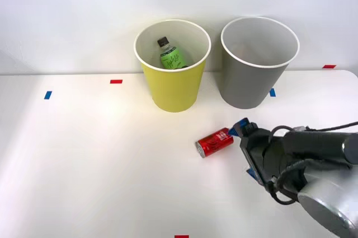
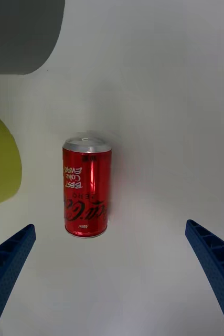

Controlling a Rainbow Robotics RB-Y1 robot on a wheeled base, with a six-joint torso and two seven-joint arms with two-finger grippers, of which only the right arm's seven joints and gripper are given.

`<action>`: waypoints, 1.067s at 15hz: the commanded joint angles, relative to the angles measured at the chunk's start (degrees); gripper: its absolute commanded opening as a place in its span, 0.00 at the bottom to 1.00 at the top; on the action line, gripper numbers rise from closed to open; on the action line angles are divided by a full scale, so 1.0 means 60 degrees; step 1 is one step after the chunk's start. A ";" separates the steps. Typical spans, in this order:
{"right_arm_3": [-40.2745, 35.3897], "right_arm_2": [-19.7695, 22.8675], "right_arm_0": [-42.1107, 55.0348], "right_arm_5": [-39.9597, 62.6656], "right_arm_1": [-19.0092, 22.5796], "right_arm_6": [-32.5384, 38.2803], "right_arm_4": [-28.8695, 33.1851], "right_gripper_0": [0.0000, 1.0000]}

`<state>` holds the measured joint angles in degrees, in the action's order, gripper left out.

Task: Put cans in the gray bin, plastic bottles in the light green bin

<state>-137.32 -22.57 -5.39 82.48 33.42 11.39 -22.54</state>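
Two bins are standing side by side at the far edge of the table: the green bin to the left, the gray bin to the right, close together but apart. The bottle is sitting inside the green bin. The can is lying on its side on the table, nearer than both bins, with the gripper just right of it.

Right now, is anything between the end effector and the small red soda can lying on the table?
Nothing visible. The small red soda can lies on bare white table ahead of the open right end effector, untouched.
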 commanded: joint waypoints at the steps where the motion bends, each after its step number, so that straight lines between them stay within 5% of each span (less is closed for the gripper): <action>1: 0.0825 0.0011 -0.0772 0.0023 0.0040 0.0035 -0.0696 0.99; 5: 0.1836 -0.0003 -0.2017 0.1634 -0.0575 -0.0024 -0.1224 0.99; 11: 0.4136 -0.0003 -0.3277 0.1649 -0.1820 -0.0097 -0.1121 0.99; 16: 0.5000 -0.0018 -0.3599 0.1649 -0.2040 -0.0288 -0.0799 0.99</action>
<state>-108.08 -22.64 -26.85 92.39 21.22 9.97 -27.32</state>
